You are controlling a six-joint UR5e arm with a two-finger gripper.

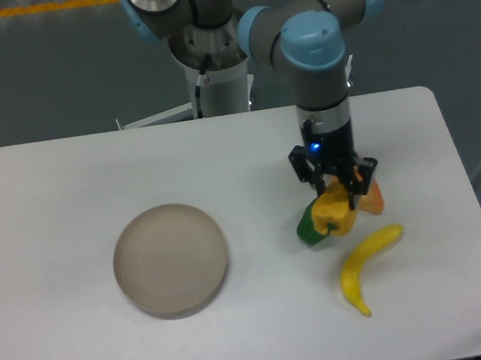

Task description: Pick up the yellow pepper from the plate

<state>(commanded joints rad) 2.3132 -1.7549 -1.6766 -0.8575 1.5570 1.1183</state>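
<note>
Even overhead light, soft shadows, slight blur, no glare.

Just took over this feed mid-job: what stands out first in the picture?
The gripper at right of centre holds the yellow pepper in the air, overlapping the green pepper and the orange wedge in this view. The plate sits empty at left, and a banana lies near the front right.
</note>
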